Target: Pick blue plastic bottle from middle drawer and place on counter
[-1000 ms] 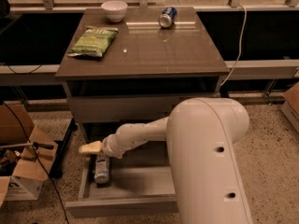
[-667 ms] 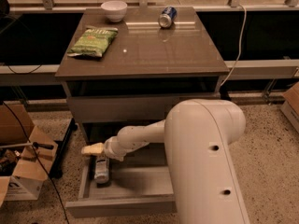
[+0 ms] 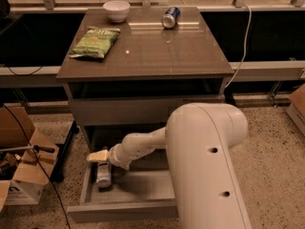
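The blue plastic bottle lies on its side at the left end of the open middle drawer, its length running front to back beside the left wall. My gripper hangs in the drawer just over the bottle's far end, at the end of the white arm that reaches in from the right. My arm's large white body hides the drawer's right half. The glossy grey-brown counter is the cabinet top above.
On the counter are a green chip bag, a white bowl and a blue soda can. A taller plain drawer front overhangs the open drawer. Cardboard boxes stand on the floor to the left.
My gripper has moved slightly down and to the right, closer to the bottle's far end. The bottle and the drawer have not moved.
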`<state>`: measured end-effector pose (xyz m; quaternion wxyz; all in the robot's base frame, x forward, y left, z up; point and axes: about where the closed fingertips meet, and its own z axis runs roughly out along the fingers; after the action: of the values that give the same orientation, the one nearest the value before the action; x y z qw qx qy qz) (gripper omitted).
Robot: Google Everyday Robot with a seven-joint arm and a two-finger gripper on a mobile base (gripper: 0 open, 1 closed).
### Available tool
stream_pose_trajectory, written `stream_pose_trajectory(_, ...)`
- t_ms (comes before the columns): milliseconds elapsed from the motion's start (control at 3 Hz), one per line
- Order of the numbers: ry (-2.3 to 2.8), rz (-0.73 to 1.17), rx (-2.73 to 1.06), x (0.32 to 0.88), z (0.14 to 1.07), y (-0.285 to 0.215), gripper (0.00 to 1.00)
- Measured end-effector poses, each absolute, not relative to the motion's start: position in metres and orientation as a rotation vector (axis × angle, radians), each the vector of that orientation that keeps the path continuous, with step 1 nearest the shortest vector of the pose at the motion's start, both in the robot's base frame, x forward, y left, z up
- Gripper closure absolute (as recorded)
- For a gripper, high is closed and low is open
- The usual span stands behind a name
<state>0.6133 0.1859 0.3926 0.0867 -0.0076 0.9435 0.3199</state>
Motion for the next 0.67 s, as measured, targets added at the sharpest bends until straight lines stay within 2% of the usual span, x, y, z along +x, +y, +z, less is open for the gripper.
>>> stream_pose_trajectory(333, 2.841, 0.937, -0.030, 0.6072, 0.3843, 0.1897, 0.19)
stream_pose_trajectory(667, 2.841, 0.937, -0.030, 0.6072, 0.3871, 0.1897, 0.42)
